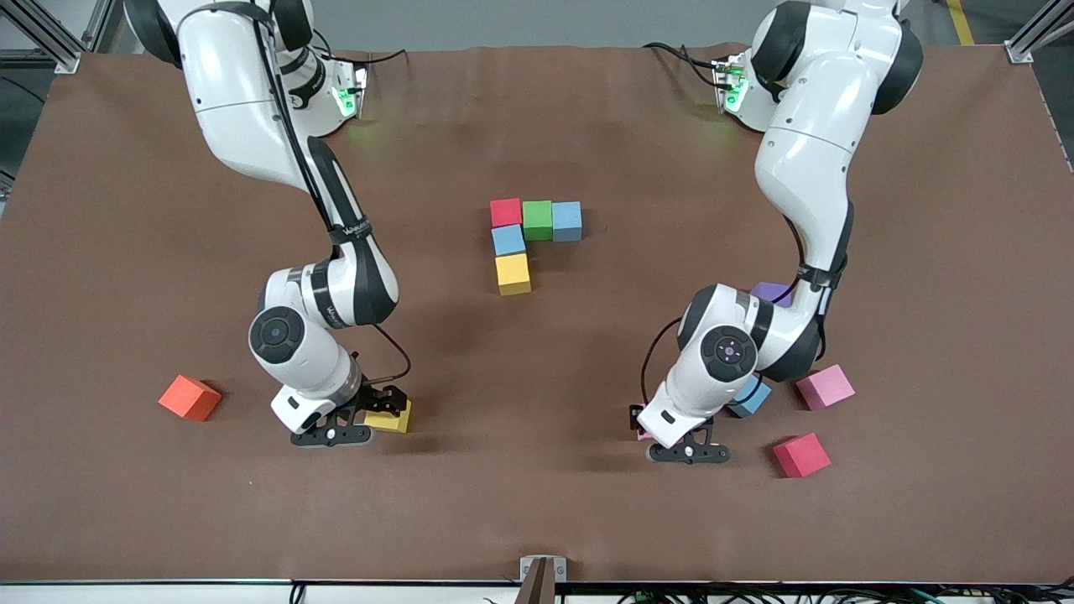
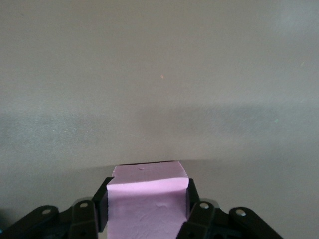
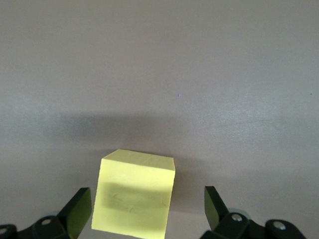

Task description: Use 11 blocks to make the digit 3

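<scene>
No legible text or labels.

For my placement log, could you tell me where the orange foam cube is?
In the front view, the orange foam cube sits alone toward the right arm's end of the table, beside the right gripper at a loose yellow foam cube.

five blocks [image 1: 529,236] touching mid-table, others scattered nearer the camera

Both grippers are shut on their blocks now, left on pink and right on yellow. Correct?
No. The left gripper is still closing on the pink block in the left wrist view. The right gripper is open: in the right wrist view its fingers stand apart on either side of the yellow block, with a gap on each side.
</scene>
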